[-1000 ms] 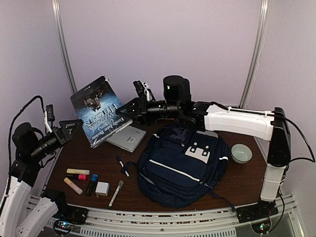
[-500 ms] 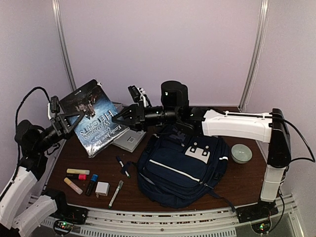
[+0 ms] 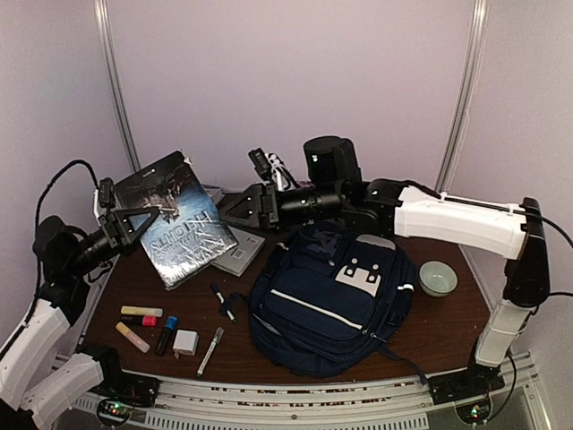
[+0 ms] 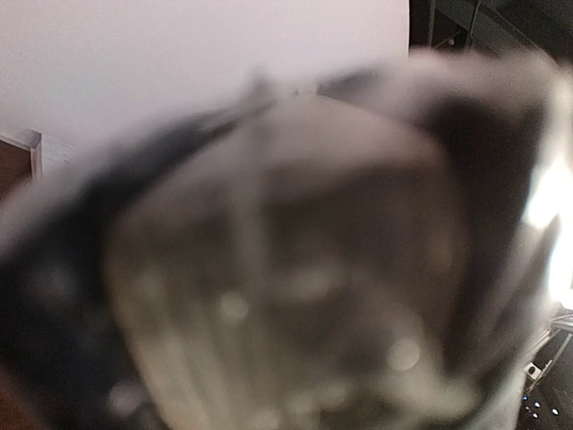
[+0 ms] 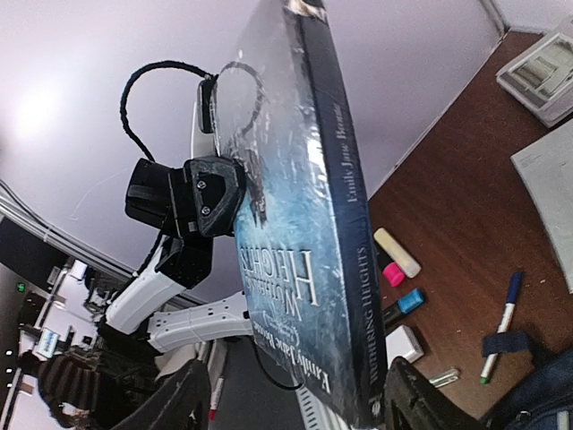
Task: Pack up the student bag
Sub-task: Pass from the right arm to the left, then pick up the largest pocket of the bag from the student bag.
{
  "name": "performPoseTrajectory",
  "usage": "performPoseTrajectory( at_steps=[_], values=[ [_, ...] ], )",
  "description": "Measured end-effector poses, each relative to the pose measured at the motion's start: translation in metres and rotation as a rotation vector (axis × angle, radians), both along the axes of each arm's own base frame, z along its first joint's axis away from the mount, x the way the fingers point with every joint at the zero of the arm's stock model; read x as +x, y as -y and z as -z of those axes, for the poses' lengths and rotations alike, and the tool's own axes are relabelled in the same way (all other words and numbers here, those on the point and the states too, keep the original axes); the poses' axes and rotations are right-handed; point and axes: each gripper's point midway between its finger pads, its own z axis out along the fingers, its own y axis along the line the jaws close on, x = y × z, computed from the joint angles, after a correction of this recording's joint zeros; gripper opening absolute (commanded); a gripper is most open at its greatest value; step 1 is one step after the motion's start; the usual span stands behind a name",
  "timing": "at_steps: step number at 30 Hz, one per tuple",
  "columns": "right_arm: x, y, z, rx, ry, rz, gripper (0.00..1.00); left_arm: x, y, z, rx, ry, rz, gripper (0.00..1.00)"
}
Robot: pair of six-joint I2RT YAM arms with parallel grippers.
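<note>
Right gripper [image 3: 226, 208] has spread off the Wuthering Heights book [image 3: 179, 224], left gripper [image 3: 143, 222] now clamps it; handover step, next likely requires carrying it to the student bag [image 3: 322, 305]

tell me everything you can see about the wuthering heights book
The book looks like a glossy paperback with a dark blue illustrated cover, pale title lettering and a navy spine reading Emily Jane Brontë. It is closed and held tilted above the left rear of the table. The left end effector is clamped on its outer edge. The right end effector stands open at the opposite edge, not gripping.
</note>
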Motion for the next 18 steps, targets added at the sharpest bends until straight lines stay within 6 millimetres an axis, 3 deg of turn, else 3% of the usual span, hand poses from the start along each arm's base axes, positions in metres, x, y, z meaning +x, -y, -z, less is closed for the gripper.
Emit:
performPoseTrajectory(
  at_steps=[5, 8, 13, 18],
  values=[
    [-0.001, 0.055, -0.016, -0.119, 0.157, 0.123, 0.75, 0.004, 0.0, 0.017, 0.05, -0.034, -0.017, 0.0],
    [-0.003, 0.097, -0.005, -0.236, 0.232, 0.213, 0.74, 0.006, -0.001, 0.03, 0.077, -0.062, -0.023, 0.0],
    [-0.005, 0.161, 0.05, -0.548, 0.357, 0.342, 0.73, 0.009, -0.002, 0.061, 0.125, -0.139, -0.036, 0.0],
    [-0.029, 0.187, 0.109, -0.814, 0.467, 0.278, 0.72, 0.011, -0.002, 0.082, 0.153, -0.196, -0.05, 0.0]
  ],
)
